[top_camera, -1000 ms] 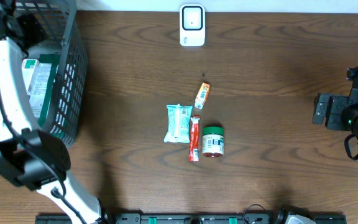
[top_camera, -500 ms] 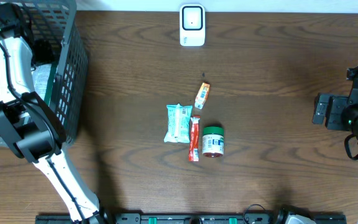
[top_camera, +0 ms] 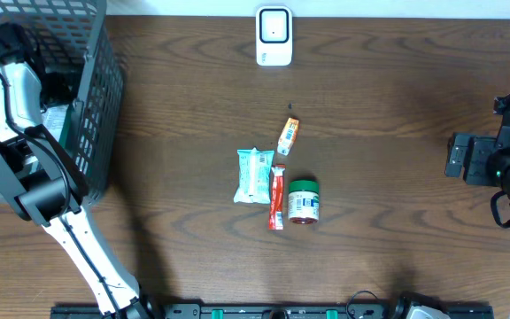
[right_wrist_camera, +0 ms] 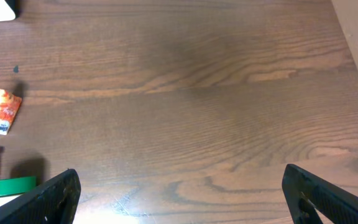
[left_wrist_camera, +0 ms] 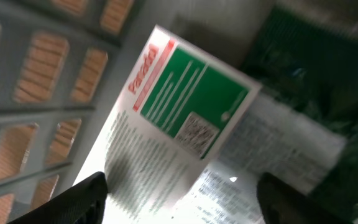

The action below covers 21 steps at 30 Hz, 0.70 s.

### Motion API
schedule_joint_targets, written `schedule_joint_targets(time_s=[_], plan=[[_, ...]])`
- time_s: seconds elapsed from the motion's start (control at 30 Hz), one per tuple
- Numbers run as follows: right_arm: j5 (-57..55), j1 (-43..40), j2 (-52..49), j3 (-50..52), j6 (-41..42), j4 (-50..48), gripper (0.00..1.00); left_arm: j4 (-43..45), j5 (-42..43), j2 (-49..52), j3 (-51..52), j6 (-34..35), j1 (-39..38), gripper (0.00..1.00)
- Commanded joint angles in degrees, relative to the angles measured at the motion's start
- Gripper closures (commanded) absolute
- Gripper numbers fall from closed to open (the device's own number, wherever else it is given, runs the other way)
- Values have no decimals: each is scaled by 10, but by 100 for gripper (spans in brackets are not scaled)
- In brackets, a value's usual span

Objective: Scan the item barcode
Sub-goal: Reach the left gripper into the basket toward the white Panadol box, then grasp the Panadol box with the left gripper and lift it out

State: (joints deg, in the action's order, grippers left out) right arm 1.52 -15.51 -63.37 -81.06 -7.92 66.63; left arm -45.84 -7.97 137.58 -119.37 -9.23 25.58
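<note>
Box (left_wrist_camera: 166, 130) in basket (top_camera: 100, 115), long axis diagonal, green end upper-right; left jaws wide over it, right jaws wide, both empty.

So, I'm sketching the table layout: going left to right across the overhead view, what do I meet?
Basket → pale green packet → red stick → green-lidded jar → right arm.

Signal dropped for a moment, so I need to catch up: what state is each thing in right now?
basket: upright, not empty
box: lying flat in the basket, not gripped
left pincer: open, above the box
right pincer: open, above bare table
jar: on its side, lid on
scanner: untouched, at the table's far edge
</note>
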Motion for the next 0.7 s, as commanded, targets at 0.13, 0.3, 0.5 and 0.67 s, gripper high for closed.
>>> schedule_joint_targets(time_s=[0.13, 0.3, 0.5, 0.67], plan=[[1, -4, 0, -7, 6, 0, 1, -1, -7, 38, 20, -6, 4, 42], [1, -4, 0, -7, 6, 0, 1, 2, -7, 15, 16, -6, 5, 62], [1, -4, 0, -7, 6, 0, 1, -5, 27, -21, 16, 8, 4, 81], [1, -4, 0, -7, 6, 1, 1, -10, 65, -54, 16, 40, 4, 80]])
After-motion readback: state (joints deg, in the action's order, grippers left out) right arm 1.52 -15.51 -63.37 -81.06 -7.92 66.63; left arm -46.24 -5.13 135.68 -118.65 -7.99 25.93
